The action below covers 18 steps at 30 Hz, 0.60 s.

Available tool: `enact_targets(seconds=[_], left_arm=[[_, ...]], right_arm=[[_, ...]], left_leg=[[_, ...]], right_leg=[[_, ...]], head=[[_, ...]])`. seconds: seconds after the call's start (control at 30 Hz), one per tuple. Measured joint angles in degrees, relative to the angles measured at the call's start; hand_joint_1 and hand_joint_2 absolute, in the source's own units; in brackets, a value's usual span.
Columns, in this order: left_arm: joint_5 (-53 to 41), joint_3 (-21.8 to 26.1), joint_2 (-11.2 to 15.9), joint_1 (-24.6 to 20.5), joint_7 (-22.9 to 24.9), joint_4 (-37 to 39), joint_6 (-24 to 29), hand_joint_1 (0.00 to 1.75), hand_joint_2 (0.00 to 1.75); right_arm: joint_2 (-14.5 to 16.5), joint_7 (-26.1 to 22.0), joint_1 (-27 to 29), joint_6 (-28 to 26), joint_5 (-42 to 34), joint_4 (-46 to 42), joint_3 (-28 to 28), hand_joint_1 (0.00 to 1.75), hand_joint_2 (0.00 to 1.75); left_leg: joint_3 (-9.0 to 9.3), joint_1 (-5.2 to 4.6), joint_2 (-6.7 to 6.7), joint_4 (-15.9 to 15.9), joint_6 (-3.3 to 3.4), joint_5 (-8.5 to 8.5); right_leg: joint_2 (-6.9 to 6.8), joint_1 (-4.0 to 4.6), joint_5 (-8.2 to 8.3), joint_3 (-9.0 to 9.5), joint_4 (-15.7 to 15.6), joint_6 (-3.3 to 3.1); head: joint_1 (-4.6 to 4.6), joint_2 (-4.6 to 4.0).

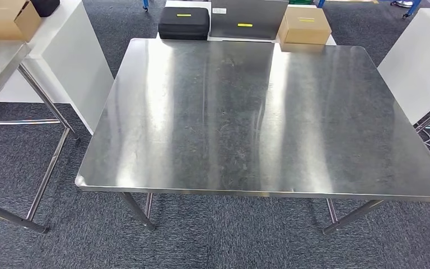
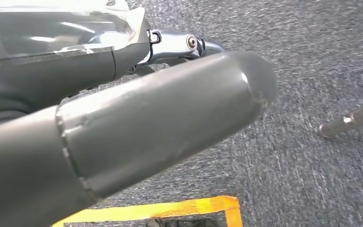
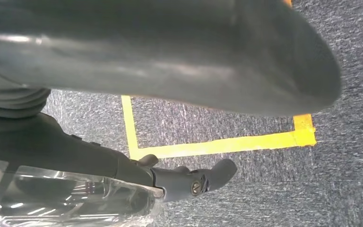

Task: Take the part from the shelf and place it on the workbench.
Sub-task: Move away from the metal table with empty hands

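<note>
Left hand (image 2: 137, 127) hangs over carpet (image 2: 312, 179) — right hand (image 3: 170, 52) likewise; finger spread unclear, seemingly holding nothing.

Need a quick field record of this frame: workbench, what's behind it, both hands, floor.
workbench: steel table, top bare, no part on it
behind it: black case, grey panel, cardboard box
far left: another cardboard box on a side table
left hand: hangs over carpet, nothing visibly held; open or shut unclear
right hand: hangs over carpet, same
floor: grey carpet, yellow tape
</note>
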Motion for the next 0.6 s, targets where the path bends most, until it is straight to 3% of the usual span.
enact_targets(seconds=[0.07, 0.13, 0.2, 0.27, 0.33, 0.4, 0.43, 0.47, 0.5, 0.6], left_arm=[[0.02, 0.05, -0.07, 0.01, -0.03, 0.0, -0.06, 0.0, 0.0], [-0.01, 0.1, -0.15, 0.0, -0.14, 0.0, -0.17, 0.0, 0.0], [-0.13, 0.14, -0.22, 0.01, -0.23, 0.0, -0.25, 0.0, 0.0], [-0.28, 0.15, -0.2, 0.0, -0.17, 0.0, -0.27, 0.0, 0.0], [-0.38, 0.15, -0.15, -0.03, 0.01, 0.0, -0.29, 0.0, 0.0], [-0.41, 0.16, -0.16, -0.04, 0.16, 0.0, -0.3, 0.0, 0.0], [-0.41, 0.17, -0.16, -0.03, 0.19, 0.0, -0.3, 0.0, 0.0], [-0.4, 0.18, -0.15, -0.01, 0.2, 0.0, -0.3, 0.0, 0.0], [-0.4, 0.19, -0.13, -0.01, 0.2, 0.0, -0.3, 0.0, 0.0], [-0.39, 0.21, -0.06, -0.11, 0.2, 0.0, -0.31, 0.0, 0.0]], right_arm=[[-0.11, 0.0, -0.03, 0.0, 0.1, 0.0, 0.04, 0.0, 0.0], [-0.2, 0.01, -0.1, 0.0, 0.16, -0.01, 0.07, 0.0, 0.0], [-0.18, 0.01, -0.08, 0.0, 0.14, 0.0, 0.08, 0.0, 0.0], [-0.06, 0.01, -0.07, 0.03, 0.02, -0.01, 0.08, 0.0, 0.0], [0.01, 0.01, 0.0, 0.07, -0.07, -0.02, 0.08, 0.0, 0.0], [0.05, 0.01, 0.17, 0.07, 0.03, -0.02, 0.08, 0.0, 0.0], [0.11, 0.01, 0.24, 0.07, 0.13, -0.02, 0.1, 0.0, 0.0], [0.19, 0.01, 0.28, 0.07, 0.22, -0.01, 0.13, 0.0, 0.0], [0.27, 0.01, 0.28, 0.07, 0.31, -0.01, 0.16, 0.0, 0.0], [0.43, 0.01, 0.19, 0.13, 0.42, -0.01, 0.36, 0.0, 0.0]], left_leg=[[0.06, -0.14, -0.53, 0.07, -0.22, 0.11], [0.03, -0.35, -0.83, 0.17, -0.63, 0.17], [-0.03, -0.37, -0.98, 0.11, -1.16, 0.3], [-0.51, -0.22, -0.82, 1.02, -1.72, -0.45], [-2.53, 0.0, -0.23, 5.61, -2.32, -3.6], [-5.75, 0.25, 0.31, 12.97, -2.92, -7.29], [-6.81, 0.4, 0.48, 15.4, -3.15, -7.98], [-6.94, 0.56, 0.65, 15.87, -3.31, -7.58], [-5.94, 0.74, 0.87, 14.02, -3.43, -6.14], [-0.54, 1.04, 2.12, 3.44, -3.47, -1.62]], right_leg=[[0.5, 0.09, 3.23, 4.17, -8.43, 0.28], [0.91, 0.38, 4.81, 6.28, -13.36, -0.28], [0.78, 0.51, 5.14, 6.31, -13.96, -1.07], [0.42, -0.05, 5.64, 6.61, -14.27, -1.95], [0.02, -0.52, 6.04, 6.8, -14.51, -2.66], [-0.39, -0.49, 6.08, 6.65, -14.48, -2.83], [-0.62, -0.49, 6.07, 6.62, -14.46, -2.82], [-0.81, -0.51, 6.06, 6.63, -14.43, -2.8], [-0.94, -0.56, 6.03, 6.68, -14.4, -2.76], [-1.19, -0.37, 5.64, 6.74, -14.04, -2.1]], head=[[0.04, 0.0], [-0.02, 0.0], [-0.04, 0.0], [-0.08, 0.0], [-0.32, 0.0], [-0.49, 0.0], [-0.46, 0.0], [-0.49, 0.0], [-0.48, 0.0], [-0.49, 0.0]])
